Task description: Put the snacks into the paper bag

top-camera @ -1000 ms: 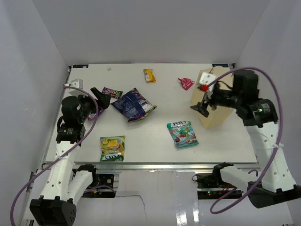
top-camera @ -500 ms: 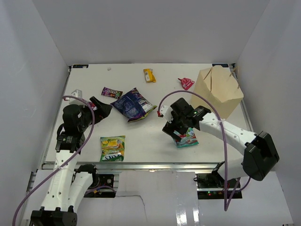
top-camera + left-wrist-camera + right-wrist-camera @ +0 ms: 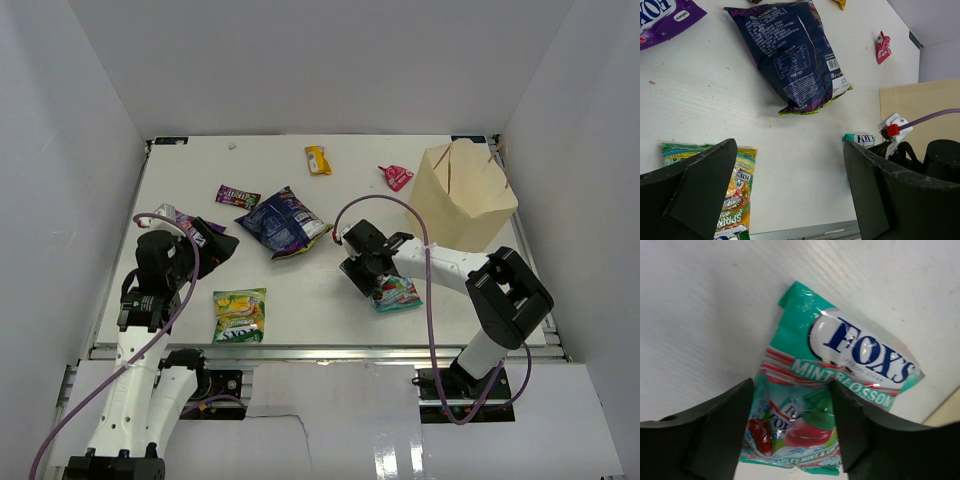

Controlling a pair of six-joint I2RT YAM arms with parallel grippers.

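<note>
One paper bag, seven packets on the table — right gripper spread over the teal bag; left gripper spread, empty.

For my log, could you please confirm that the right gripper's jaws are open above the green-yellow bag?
Not quite: the right wrist view shows the right gripper with jaws open above the teal-white bag, not the green-yellow bag.

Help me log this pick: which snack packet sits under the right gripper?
The teal-white bag, labelled Fox's Mint Blossom: it alone lies between the open fingers of the right gripper.
</note>
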